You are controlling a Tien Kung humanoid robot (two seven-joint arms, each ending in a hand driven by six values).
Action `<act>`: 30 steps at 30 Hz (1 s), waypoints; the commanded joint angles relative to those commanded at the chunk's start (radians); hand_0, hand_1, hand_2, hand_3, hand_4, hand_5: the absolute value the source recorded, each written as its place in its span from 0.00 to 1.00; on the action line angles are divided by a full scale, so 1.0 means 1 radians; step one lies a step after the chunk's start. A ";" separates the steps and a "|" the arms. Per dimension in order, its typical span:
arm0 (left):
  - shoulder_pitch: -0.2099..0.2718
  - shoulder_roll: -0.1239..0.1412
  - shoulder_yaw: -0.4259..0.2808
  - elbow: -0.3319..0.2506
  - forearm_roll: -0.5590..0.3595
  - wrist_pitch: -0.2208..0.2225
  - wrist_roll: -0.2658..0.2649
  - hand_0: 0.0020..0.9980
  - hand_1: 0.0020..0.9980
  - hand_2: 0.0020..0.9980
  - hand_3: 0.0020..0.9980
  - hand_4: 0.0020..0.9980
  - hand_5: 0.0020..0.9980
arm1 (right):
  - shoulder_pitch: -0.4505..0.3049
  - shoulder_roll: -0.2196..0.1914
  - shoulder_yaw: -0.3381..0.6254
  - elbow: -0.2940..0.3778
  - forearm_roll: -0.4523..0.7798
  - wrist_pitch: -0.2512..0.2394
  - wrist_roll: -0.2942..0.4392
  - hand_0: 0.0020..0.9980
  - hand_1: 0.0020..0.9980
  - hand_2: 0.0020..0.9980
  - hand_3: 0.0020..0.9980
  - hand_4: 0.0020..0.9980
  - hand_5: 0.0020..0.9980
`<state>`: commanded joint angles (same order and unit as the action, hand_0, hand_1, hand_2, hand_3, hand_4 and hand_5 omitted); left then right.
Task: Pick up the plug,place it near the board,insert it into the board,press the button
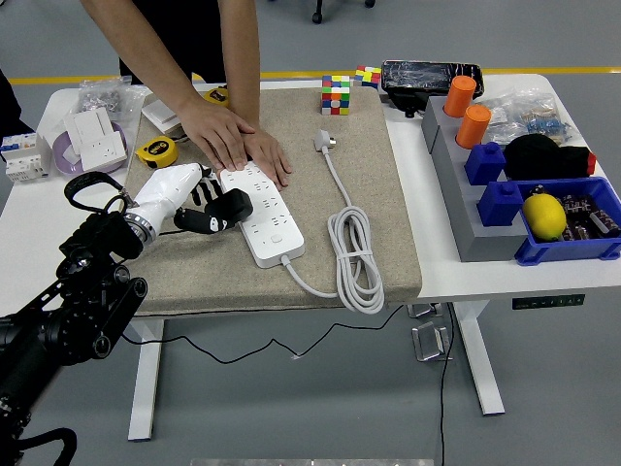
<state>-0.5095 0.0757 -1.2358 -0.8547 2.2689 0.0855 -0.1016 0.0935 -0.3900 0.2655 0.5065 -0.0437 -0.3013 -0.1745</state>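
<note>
My left hand point(199, 199), fingers curled around black plug point(231, 206), holds it over power strip point(262, 214). Person's hands point(233, 141) pin strip's far end, likely steadying for insertion.

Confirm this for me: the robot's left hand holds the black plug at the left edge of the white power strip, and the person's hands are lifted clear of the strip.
Not quite. The head view shows the person's hands pressed down on the far end of the white power strip, not lifted clear. The rest holds: the left hand holds the black plug at the strip's left edge.
</note>
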 joint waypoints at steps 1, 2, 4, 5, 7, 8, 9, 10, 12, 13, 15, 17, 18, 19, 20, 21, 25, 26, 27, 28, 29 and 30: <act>0.000 0.000 0.003 0.000 0.000 0.000 0.000 0.53 0.40 0.31 0.37 0.51 0.12 | 0.000 0.000 0.000 0.000 0.001 0.000 0.000 0.85 0.85 0.83 0.84 1.00 1.00; -0.001 0.001 0.005 0.001 0.000 -0.001 0.000 0.53 0.40 0.31 0.37 0.51 0.12 | 0.000 0.000 0.000 0.000 0.001 0.000 0.000 0.85 0.85 0.83 0.84 1.00 1.00; 0.000 0.001 0.008 0.001 0.000 -0.001 0.000 0.53 0.40 0.31 0.37 0.51 0.12 | 0.000 0.000 0.000 0.000 0.001 0.000 0.001 0.85 0.85 0.83 0.84 1.00 1.00; 0.000 0.001 0.010 0.001 0.000 -0.001 0.000 0.53 0.40 0.31 0.37 0.51 0.12 | 0.000 0.000 0.001 0.000 0.000 -0.001 0.001 0.85 0.85 0.83 0.84 1.00 1.00; 0.000 0.002 0.012 0.002 0.000 -0.002 0.000 0.53 0.40 0.31 0.37 0.51 0.12 | 0.000 0.000 0.001 0.000 0.000 -0.001 0.001 0.85 0.85 0.83 0.84 1.00 1.00; 0.000 0.003 0.014 0.002 0.000 -0.003 0.000 0.53 0.40 0.31 0.37 0.51 0.12 | 0.000 0.000 0.001 0.000 0.001 -0.002 0.001 0.85 0.85 0.83 0.84 1.00 1.00; 0.000 0.004 0.016 0.002 0.000 -0.004 -0.001 0.53 0.40 0.31 0.37 0.51 0.12 | 0.000 0.000 0.001 0.000 0.001 -0.002 0.001 0.85 0.85 0.83 0.84 1.00 1.00; 0.001 0.004 0.016 0.002 0.000 -0.004 -0.001 0.53 0.40 0.31 0.37 0.51 0.12 | 0.000 0.000 0.001 0.000 0.001 -0.002 0.002 0.85 0.85 0.83 0.84 1.00 1.00; 0.000 0.006 0.018 0.003 0.000 -0.005 -0.001 0.53 0.40 0.31 0.37 0.51 0.12 | 0.000 0.000 0.001 0.000 0.001 -0.002 0.002 0.85 0.85 0.83 0.84 1.00 1.00; 0.000 0.007 0.019 0.002 0.000 -0.005 -0.001 0.53 0.40 0.31 0.37 0.51 0.12 | 0.000 0.000 0.001 0.000 0.002 -0.002 0.002 0.85 0.85 0.83 0.84 1.00 1.00; -0.001 0.009 0.020 0.002 0.000 -0.006 -0.001 0.54 0.40 0.31 0.37 0.51 0.12 | 0.001 0.000 0.001 0.000 0.002 -0.002 0.002 0.85 0.85 0.83 0.84 1.00 1.00; -0.002 0.014 0.022 0.000 0.000 -0.006 -0.001 0.54 0.40 0.31 0.37 0.51 0.12 | 0.002 0.000 0.001 0.000 0.001 -0.002 0.002 0.85 0.85 0.83 0.84 1.00 1.00; -0.003 0.016 0.023 0.000 0.000 -0.007 -0.001 0.54 0.40 0.31 0.37 0.51 0.12 | 0.002 0.000 0.002 0.000 0.001 -0.002 0.003 0.85 0.85 0.83 0.84 1.00 1.00; -0.004 0.018 0.025 0.000 0.000 -0.007 -0.001 0.54 0.40 0.31 0.37 0.51 0.12 | 0.002 0.000 0.002 0.000 0.002 -0.002 0.003 0.85 0.85 0.83 0.84 1.00 1.00; -0.005 0.020 0.026 0.000 0.000 -0.007 -0.001 0.54 0.40 0.31 0.37 0.51 0.12 | 0.002 0.000 0.001 0.000 0.002 -0.002 0.003 0.85 0.85 0.83 0.83 1.00 1.00; -0.005 0.022 0.027 0.000 0.000 -0.008 -0.001 0.54 0.40 0.31 0.37 0.51 0.12 | 0.002 0.000 0.001 -0.001 0.002 -0.002 0.003 0.85 0.85 0.83 0.83 1.00 1.00; -0.008 0.029 0.034 -0.003 0.000 -0.015 -0.001 0.54 0.40 0.31 0.37 0.51 0.12 | 0.002 0.000 0.002 -0.001 0.002 -0.003 0.003 0.85 0.85 0.83 0.83 1.00 1.00; -0.009 0.030 0.035 -0.004 0.000 -0.017 -0.001 0.54 0.40 0.31 0.37 0.51 0.11 | 0.002 -0.001 0.002 -0.001 0.002 -0.003 0.003 0.85 0.85 0.83 0.84 1.00 1.00; -0.010 0.030 0.036 -0.004 0.000 -0.017 -0.001 0.54 0.40 0.31 0.37 0.51 0.11 | 0.002 -0.001 0.002 -0.001 0.002 -0.003 0.003 0.85 0.85 0.83 0.84 1.00 1.00; -0.011 0.031 0.036 -0.004 0.000 -0.018 -0.001 0.54 0.40 0.31 0.37 0.51 0.11 | 0.002 -0.001 0.002 -0.001 0.002 -0.003 0.003 0.85 0.85 0.83 0.84 1.00 1.00; -0.011 0.030 0.036 -0.004 0.000 -0.019 -0.001 0.54 0.40 0.31 0.37 0.51 0.11 | 0.002 -0.001 0.003 -0.001 0.001 -0.003 0.003 0.85 0.85 0.83 0.84 1.00 1.00; -0.012 0.030 0.037 -0.004 0.000 -0.020 -0.001 0.54 0.40 0.31 0.37 0.51 0.11 | 0.003 -0.001 0.003 0.000 0.001 -0.003 0.003 0.85 0.85 0.83 0.84 1.00 1.00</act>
<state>-0.5213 0.1059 -1.1988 -0.8591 2.2689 0.0657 -0.1029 0.0960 -0.3907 0.2684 0.5060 -0.0424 -0.3047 -0.1716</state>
